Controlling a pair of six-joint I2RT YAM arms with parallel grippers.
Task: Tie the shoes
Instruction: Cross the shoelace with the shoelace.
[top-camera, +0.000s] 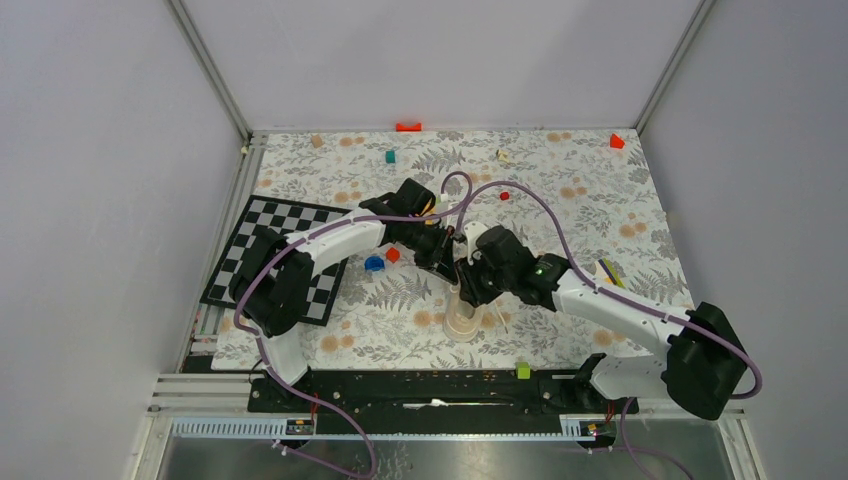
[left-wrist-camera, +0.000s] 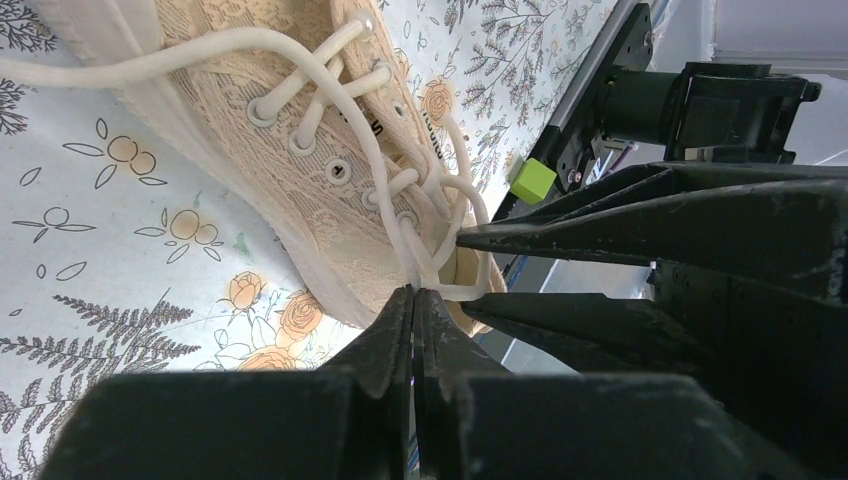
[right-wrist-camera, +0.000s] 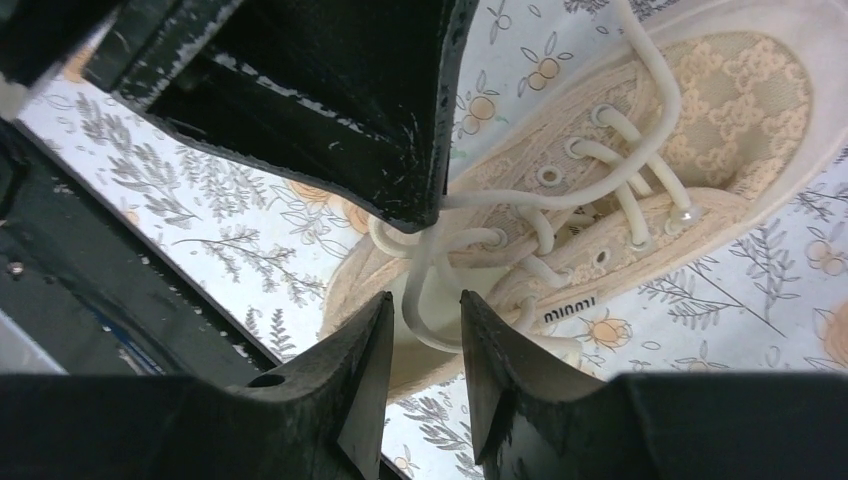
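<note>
Top external view: the sneaker (top-camera: 462, 322) is seen lying on the floral cloth (top-camera: 600, 190) near the front middle of the table, just behind the mounting rail. Both arms are bent inward over it. The left gripper (top-camera: 443, 262) and right gripper (top-camera: 468, 290) are held close together above the shoe's opening. A checkerboard (top-camera: 255, 250) is laid at the left edge of the cloth, and a green block (top-camera: 522, 371) is perched on the rail.

From the left wrist, the left gripper (left-wrist-camera: 413, 292) is shown clenched, its fingers pressed flat together on the laces (left-wrist-camera: 455, 293) at their tips. The sneaker (left-wrist-camera: 300, 200) is stretched away from it, with cream cord crossed through the eyelets. The right gripper (left-wrist-camera: 467, 270) is seen just beside it, its fingers parted with a lace strand passing between them.

From the right wrist, the right gripper (right-wrist-camera: 425, 305) is confirmed as released: a gap is kept between the fingers, and looped strands are seen inside it. A taut strand is drawn from the left gripper (right-wrist-camera: 425, 215) across to the eyelets.
</note>
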